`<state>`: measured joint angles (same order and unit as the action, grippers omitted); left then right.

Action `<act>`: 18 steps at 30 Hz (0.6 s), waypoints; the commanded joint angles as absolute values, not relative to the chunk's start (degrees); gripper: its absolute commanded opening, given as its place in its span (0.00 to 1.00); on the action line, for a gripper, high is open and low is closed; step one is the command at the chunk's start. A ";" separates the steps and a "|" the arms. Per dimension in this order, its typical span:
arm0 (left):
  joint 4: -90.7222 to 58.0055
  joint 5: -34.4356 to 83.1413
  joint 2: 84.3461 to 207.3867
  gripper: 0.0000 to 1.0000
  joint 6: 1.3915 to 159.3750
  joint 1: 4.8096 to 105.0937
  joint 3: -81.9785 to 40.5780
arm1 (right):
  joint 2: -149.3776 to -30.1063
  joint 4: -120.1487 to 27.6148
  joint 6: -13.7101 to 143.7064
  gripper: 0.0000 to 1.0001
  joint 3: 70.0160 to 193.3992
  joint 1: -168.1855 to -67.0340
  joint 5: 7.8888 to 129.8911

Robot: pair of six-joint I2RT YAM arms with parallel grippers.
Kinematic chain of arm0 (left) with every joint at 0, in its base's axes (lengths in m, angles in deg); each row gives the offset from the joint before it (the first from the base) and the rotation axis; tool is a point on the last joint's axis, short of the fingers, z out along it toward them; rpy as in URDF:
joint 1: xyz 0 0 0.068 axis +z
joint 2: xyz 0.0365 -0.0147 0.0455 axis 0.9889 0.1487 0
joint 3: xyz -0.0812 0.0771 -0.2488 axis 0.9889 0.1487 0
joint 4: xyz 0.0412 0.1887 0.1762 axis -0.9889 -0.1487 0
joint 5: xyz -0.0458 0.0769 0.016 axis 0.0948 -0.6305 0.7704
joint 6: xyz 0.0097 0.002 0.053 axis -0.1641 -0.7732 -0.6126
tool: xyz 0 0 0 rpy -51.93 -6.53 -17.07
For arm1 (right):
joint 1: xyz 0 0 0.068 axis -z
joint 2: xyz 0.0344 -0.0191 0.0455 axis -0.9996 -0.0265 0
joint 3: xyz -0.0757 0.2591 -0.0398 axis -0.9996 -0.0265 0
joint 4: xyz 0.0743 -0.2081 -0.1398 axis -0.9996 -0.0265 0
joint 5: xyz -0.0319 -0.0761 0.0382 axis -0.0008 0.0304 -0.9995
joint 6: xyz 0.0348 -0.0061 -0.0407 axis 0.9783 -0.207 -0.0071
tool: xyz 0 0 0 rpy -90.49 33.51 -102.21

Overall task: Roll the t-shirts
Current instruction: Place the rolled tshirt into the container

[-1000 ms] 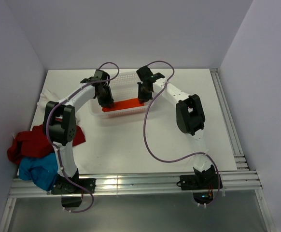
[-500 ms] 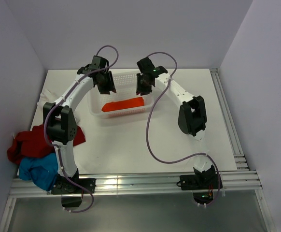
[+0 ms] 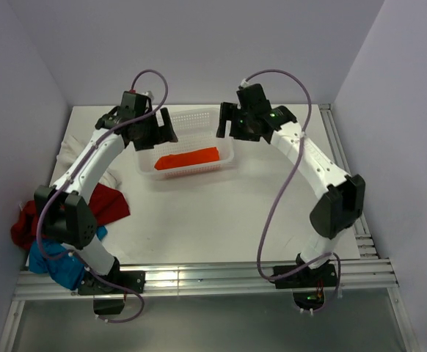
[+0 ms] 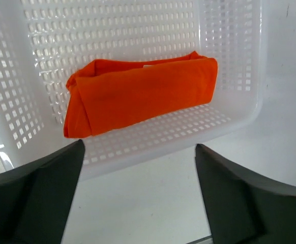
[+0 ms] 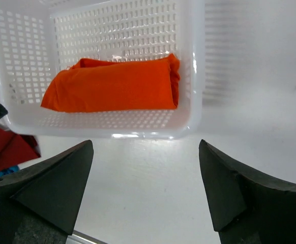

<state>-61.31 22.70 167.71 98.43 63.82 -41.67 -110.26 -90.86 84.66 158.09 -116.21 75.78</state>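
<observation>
Both arms have lifted clear of the basket, swinging outward. Near left on the tabletop, dark red t-shirt and blue t-shirt lie heaped, unrolled, evidently awaiting their turn. Beyond, orange t-shirt lies rolled inside the basket, apparently stowed as finished. Left pincer and right pincer hang spread, empty, flanking it.

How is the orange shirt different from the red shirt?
The orange shirt is rolled into a neat bundle; the red shirt is a crumpled heap.
The orange shirt lies inside the white basket; the red shirt sits out on the table, at its left edge.
The orange shirt lies alone; the red shirt is bunched up against a blue shirt.
Both are plain-coloured soft cloth.
</observation>
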 commanded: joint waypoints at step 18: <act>-31.75 21.98 121.01 1.00 106.42 62.20 4.60 | -66.43 -71.08 87.10 0.96 110.95 -115.90 81.27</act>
